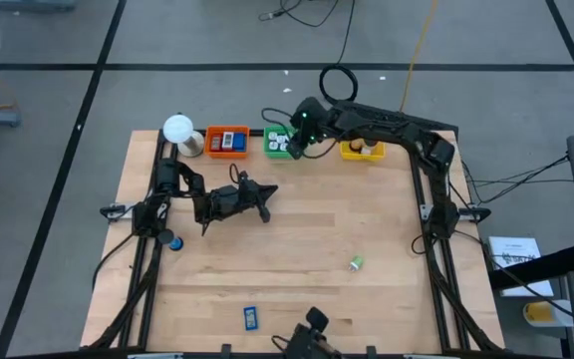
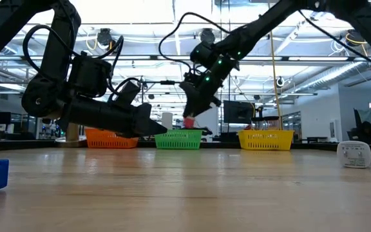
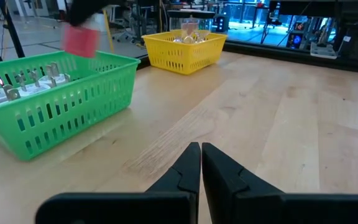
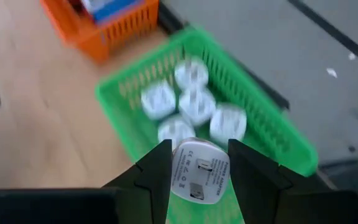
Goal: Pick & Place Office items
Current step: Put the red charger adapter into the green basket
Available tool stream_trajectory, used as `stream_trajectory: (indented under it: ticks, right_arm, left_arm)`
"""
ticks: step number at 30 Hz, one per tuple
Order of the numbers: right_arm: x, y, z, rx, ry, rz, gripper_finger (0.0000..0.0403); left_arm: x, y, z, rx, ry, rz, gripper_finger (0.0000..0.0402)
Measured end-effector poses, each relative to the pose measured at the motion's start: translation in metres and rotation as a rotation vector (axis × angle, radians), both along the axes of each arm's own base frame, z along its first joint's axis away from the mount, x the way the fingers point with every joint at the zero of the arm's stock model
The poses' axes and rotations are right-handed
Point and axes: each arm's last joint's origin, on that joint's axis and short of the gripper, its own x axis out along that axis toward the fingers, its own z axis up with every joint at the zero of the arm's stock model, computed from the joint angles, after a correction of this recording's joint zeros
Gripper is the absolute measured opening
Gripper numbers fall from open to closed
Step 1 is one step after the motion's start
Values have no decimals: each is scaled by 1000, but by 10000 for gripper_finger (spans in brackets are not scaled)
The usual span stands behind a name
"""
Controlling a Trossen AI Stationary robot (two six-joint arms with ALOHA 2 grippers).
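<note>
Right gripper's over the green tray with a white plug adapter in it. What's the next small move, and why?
Probably open the right gripper and let the white plug adapter drop. It is clamped between the fingers directly above the green tray, which already holds several matching white adapters. A slight lowering first may soften the fall. The left gripper waits shut, low over the table.

Small print shows on the white plug (image 4: 196, 167), and "POWER ADAPTER" is legible.
</note>
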Motion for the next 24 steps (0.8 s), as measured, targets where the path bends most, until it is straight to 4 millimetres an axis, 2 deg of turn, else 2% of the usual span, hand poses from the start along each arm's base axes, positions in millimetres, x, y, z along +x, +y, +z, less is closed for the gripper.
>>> stream_trajectory:
  ticks: [15,24]
  right_arm:
    - [0,-19,-39,29,65,16,132]
    - [3,-21,-43,17,48,18,137]
  left_arm:
    - [0,0,0,2,1,-1,19]
    - [0,0,0,4,2,-1,19]
